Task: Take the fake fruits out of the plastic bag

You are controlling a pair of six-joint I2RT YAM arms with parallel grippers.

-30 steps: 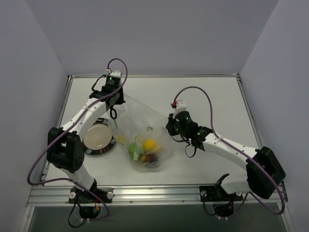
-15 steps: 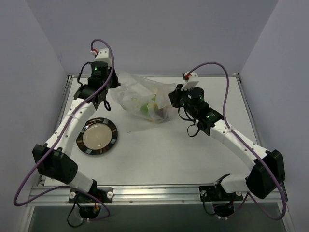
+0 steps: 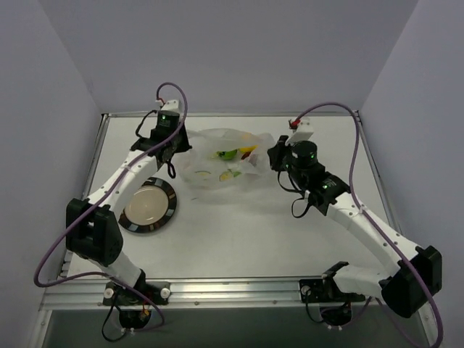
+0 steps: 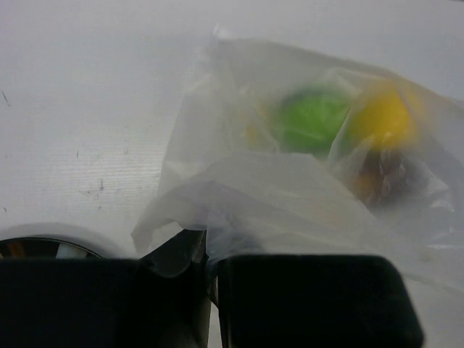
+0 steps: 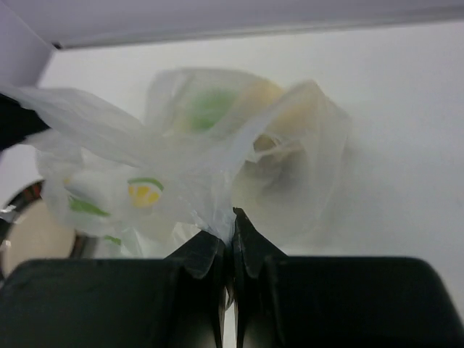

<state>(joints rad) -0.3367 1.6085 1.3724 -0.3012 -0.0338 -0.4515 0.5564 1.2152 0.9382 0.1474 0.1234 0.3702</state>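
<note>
The clear plastic bag (image 3: 221,165) is stretched between both grippers at the back middle of the table. Inside it show a green fruit (image 3: 229,154) and a yellow fruit (image 3: 248,150). In the left wrist view the green fruit (image 4: 313,119), the yellow fruit (image 4: 384,116) and a dark red fruit (image 4: 384,172) lie together inside the bag (image 4: 275,196). My left gripper (image 3: 180,151) is shut on the bag's left edge (image 4: 206,250). My right gripper (image 3: 273,156) is shut on the bag's right edge (image 5: 230,225); the bag (image 5: 181,167) hangs in front of it.
A round dark-rimmed plate (image 3: 148,206) lies on the table at the left, in front of the left gripper; its rim shows in the left wrist view (image 4: 43,246). The table's back edge and wall run just behind the bag.
The bag went from the middle front up to the back, then stretched flatter between the grippers. The left gripper hardly moved; the right moved up and a little right.
</note>
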